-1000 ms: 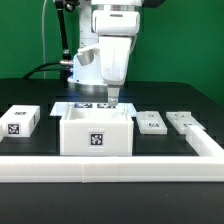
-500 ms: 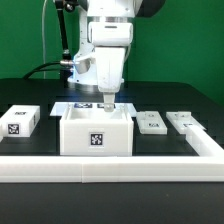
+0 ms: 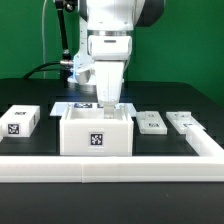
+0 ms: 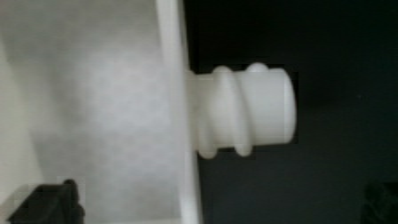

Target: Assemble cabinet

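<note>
One arm (image 3: 108,40) stands over the middle of the black table (image 3: 30,95), and since a second ago it has moved toward the exterior view's left and come lower. The claw (image 3: 108,106) was over the right part of the cabinet's back wall before; now its tip is at the cabinet's back rim, near the middle, and seems to reach a little into the open top.

The cabinet (image 3: 78,135), an open white box, sits in the middle of the table in the same place as before. The other parts have not moved either: a small white block (image 3: 20,120) is on the exterior view's left of the cabinet, and two flat white panels (image 3: 150,122) (image 3: 186,122) are on its right. The marker board (image 3: 68,105) lies just behind the cabinet. A white rail (image 3: 110,166) runs along the front of the table and turns back at the right.

The claw is apart. The wrist view shows two dark fingers, one in each lower corner, beside a white wall (image 4: 89,100) from which a ribbed white knob (image 4: 253,110) sticks out over a dark background.

A square black-and-white tag (image 3: 97,140) is on the cabinet's front wall, and another tag (image 3: 15,126) is on the small block; their patterns are too small to read.
</note>
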You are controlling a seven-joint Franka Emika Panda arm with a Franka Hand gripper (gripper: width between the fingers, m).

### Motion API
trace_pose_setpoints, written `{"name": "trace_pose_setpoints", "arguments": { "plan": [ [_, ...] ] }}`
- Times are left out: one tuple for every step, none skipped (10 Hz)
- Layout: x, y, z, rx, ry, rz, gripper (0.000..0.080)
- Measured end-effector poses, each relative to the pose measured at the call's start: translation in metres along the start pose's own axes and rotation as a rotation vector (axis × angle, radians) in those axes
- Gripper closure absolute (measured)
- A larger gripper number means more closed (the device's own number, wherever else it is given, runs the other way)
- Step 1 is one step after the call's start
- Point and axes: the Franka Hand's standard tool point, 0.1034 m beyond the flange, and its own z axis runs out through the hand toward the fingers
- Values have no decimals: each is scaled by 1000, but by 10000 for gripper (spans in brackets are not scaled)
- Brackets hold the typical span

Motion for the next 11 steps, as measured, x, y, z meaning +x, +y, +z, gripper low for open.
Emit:
{"name": "trace_pose_setpoints", "arguments": {
  "plan": [
    [-1, 0, 1, 1, 0, 2, 107],
    [-1, 0, 1, 1, 0, 2, 241],
    [-1, 0, 1, 2, 0, 2, 241],
    [-1, 0, 1, 2, 0, 2, 425],
    [-1, 0, 1, 2, 0, 2, 559],
    [-1, 0, 1, 2, 0, 2, 559],
    [0, 0, 1, 2, 0, 2, 738],
    [-1, 0, 1, 2, 0, 3, 765],
    [-1, 0, 1, 2, 0, 3, 765],
    [-1, 0, 1, 2, 0, 3, 765],
    [-1, 0, 1, 2, 0, 3, 765]
  ]
}}
